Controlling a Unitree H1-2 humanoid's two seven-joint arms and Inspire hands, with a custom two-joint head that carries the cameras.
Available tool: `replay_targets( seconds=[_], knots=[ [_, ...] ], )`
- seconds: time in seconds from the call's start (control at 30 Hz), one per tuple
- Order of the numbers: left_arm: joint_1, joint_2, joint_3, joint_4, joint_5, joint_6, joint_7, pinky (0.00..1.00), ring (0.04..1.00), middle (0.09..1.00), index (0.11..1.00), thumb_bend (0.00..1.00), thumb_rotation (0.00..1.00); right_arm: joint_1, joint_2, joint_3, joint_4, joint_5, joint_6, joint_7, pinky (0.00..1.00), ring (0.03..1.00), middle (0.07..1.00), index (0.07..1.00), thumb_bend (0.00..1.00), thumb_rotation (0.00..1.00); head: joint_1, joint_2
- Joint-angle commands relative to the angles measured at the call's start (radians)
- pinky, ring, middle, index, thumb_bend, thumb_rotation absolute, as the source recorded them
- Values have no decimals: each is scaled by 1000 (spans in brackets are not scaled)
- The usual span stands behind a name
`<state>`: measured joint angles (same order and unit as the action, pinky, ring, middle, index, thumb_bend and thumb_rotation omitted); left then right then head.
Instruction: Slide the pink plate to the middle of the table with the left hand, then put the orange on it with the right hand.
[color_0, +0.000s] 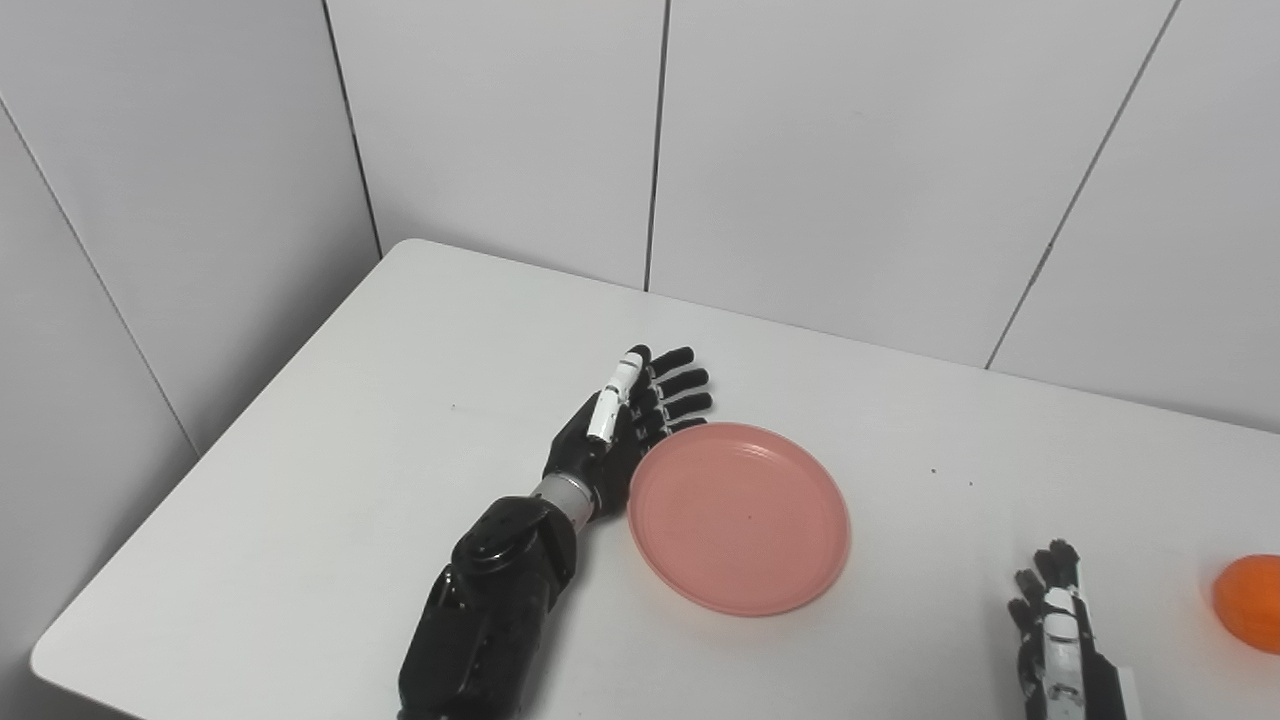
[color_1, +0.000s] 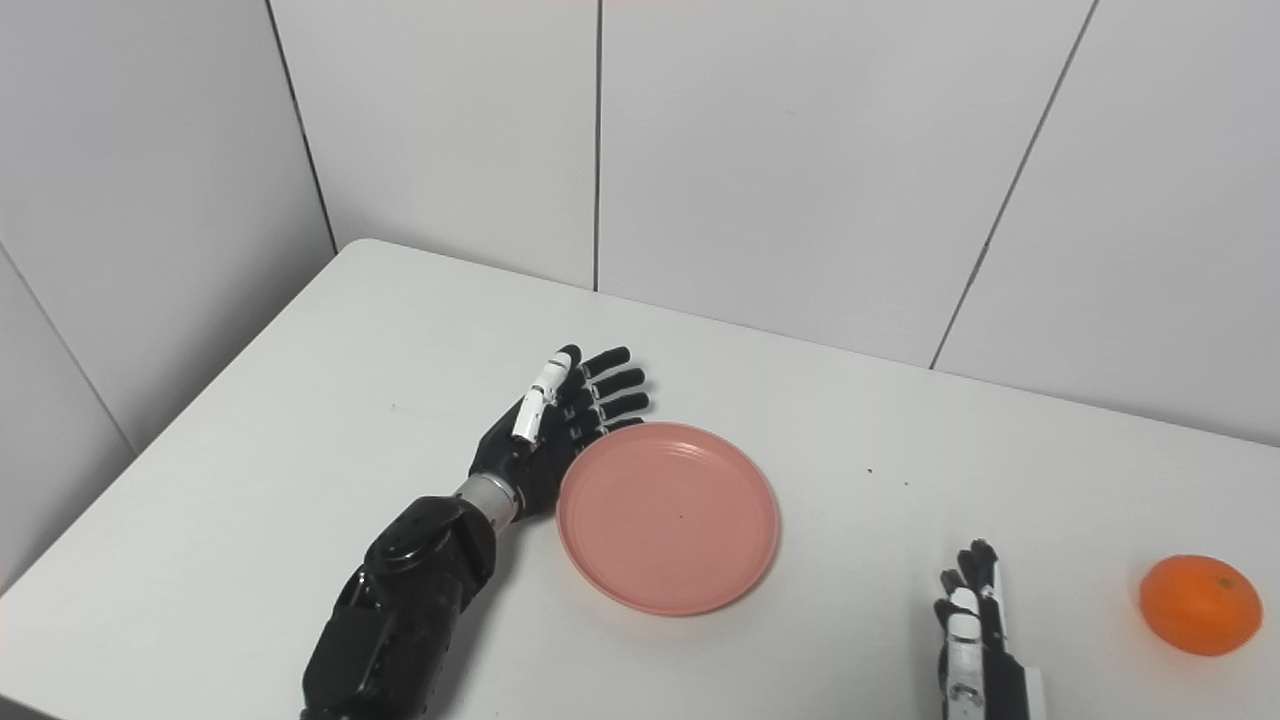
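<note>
Pink plate (color_0: 739, 517) flat on the white table (color_0: 350, 420), near the middle. Left hand (color_0: 625, 420) set on edge against the plate's left rim, fingers (color_0: 680, 382) straight, spread a little, holding nothing. Orange (color_1: 1200, 604) well to the right of the plate, near the table's right side, apart from both hands. Right hand (color_1: 975, 635) low at the bottom edge, between plate and orange, touching neither, fingers extended and empty. Grey wall panels (color_0: 850, 150) behind.
</note>
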<state>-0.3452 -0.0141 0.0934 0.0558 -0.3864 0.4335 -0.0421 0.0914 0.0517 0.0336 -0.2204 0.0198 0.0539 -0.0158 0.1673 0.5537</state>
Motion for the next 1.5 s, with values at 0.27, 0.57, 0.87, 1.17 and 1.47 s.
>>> replay_targets(
  seconds=[0.27,0.57,0.87,1.17,1.47],
  knots=[
    [-2,-45,-41,-62,27,2,-2,780,802,814,801,352,1000,-16,24,17,-38,-22,-11,-11,1000,977,994,993,235,1000,-40,18],
    [6,-84,-74,-70,42,14,0,794,821,834,829,353,1000,-13,42,23,-45,-38,-5,-19,997,962,980,979,239,1000,-76,36],
    [20,-115,-99,-80,72,25,10,784,814,828,818,359,1000,-13,60,27,-58,-62,10,-32,980,957,972,969,240,1000,-101,52],
    [34,-135,-124,-87,76,28,18,774,805,820,811,352,1000,-18,66,32,-53,-80,9,-39,975,958,973,966,244,1000,-124,64],
    [41,-143,-126,-81,103,0,25,792,823,837,827,353,1000,-28,60,22,-62,-80,47,-43,973,961,976,969,241,1000,-135,70]
  ],
)
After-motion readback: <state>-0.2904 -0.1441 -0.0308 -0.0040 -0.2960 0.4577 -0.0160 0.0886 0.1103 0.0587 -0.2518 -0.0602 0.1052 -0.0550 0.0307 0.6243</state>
